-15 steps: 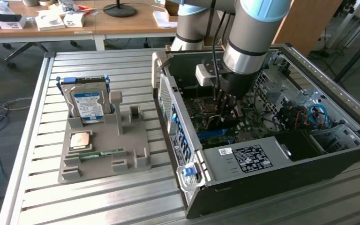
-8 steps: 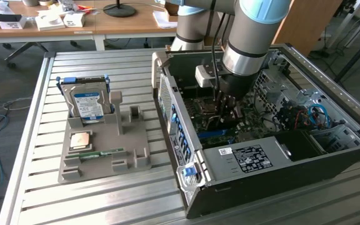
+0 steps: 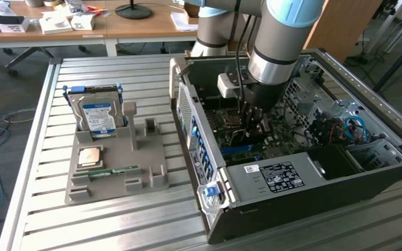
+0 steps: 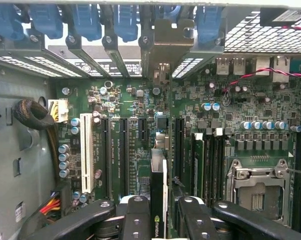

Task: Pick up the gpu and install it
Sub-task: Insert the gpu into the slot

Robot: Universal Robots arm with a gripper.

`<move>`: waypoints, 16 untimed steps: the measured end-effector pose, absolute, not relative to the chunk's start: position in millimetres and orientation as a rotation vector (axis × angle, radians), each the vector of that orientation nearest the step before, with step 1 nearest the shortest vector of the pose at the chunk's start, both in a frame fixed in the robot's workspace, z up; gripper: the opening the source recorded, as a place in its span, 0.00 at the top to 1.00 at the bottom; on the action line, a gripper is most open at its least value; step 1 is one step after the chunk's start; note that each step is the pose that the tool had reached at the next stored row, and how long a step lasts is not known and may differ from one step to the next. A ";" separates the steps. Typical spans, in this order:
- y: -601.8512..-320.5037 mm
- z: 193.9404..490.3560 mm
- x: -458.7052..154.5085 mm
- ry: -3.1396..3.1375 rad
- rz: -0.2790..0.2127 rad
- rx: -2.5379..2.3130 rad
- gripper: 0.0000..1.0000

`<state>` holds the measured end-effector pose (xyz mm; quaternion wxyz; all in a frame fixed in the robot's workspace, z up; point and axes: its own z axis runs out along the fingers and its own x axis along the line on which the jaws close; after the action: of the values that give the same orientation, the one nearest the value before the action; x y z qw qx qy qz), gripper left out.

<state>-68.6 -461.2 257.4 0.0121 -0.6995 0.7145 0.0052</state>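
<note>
Exterior view: a smooth grey tubular robot arm (image 3: 274, 47) reaches down into an open black sheet-metal computer case (image 3: 358, 78) on a ribbed aluminium table (image 3: 103, 222). Its gripper (image 3: 248, 117) is low over the green motherboard (image 3: 271, 141). On the exterior view's left, a moulded grey plastic tray (image 3: 117, 180) holds a boxy hard drive (image 3: 98, 116) upright.

Wrist view: the gripper (image 4: 160, 207), with its black jointed fingers (image 4: 136, 215), is clenched on the gpu (image 4: 157, 185). The thin card is seen edge-on and stands upright over the motherboard (image 4: 140, 100), among the long black slots (image 4: 124, 150).
</note>
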 end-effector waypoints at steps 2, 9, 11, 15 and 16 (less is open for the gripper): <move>-461.1 256.7 -68.6 2.227 0.016 -2.180 0.74; -461.2 254.7 -68.7 2.228 0.016 -2.181 0.74; -461.1 254.2 -68.7 2.228 0.016 -2.181 0.74; -461.1 253.5 -68.7 2.228 0.016 -2.181 0.74; -461.1 253.5 -68.7 2.228 0.016 -2.181 0.74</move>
<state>-68.7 -461.1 253.5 0.0121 -0.6994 0.7146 0.0052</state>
